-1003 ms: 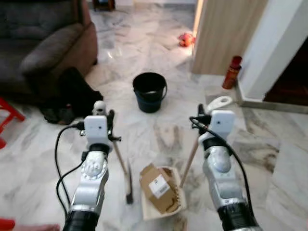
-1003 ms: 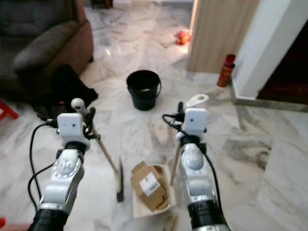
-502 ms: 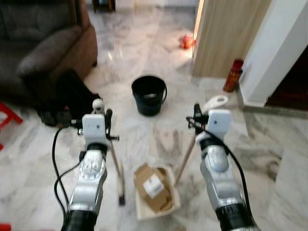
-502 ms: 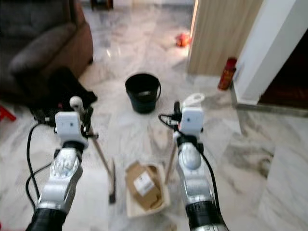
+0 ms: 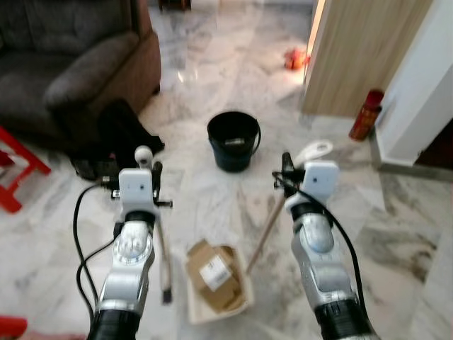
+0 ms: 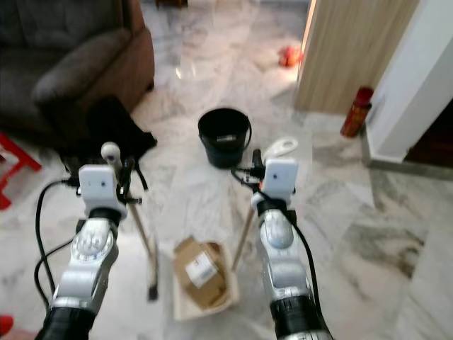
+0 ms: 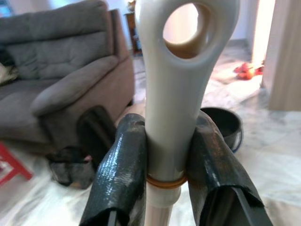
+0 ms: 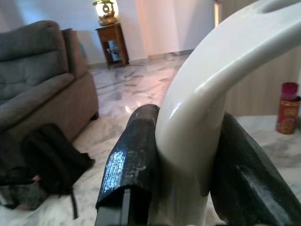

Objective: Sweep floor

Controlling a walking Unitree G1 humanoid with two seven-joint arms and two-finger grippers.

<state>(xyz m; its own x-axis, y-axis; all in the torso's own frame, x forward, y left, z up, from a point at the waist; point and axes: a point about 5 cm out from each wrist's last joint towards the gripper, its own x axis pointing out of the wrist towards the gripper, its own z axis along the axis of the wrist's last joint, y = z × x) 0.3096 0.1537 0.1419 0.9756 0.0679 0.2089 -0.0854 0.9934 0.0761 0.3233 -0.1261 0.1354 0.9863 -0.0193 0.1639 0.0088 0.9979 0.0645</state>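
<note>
where it rests, dustpan (image 5: 216, 297) holds crumpled cardboard (image 5: 214, 275).

Glossy veined marble floor (image 5: 205, 85) throws back the light. Sofa (image 5: 78, 64) is matt grey cloth, brown at the arm. Bucket (image 5: 233, 140) looks like smooth black plastic. Broom handle (image 7: 181, 80) is cream plastic with a soft sheen, dustpan handle (image 8: 211, 108) the same. Fingers (image 7: 120, 174) wear wrinkled, shiny black wrap. Arms (image 5: 131, 262) are brushed silver metal. Box (image 5: 212, 273) is dull brown cardboard.
</note>
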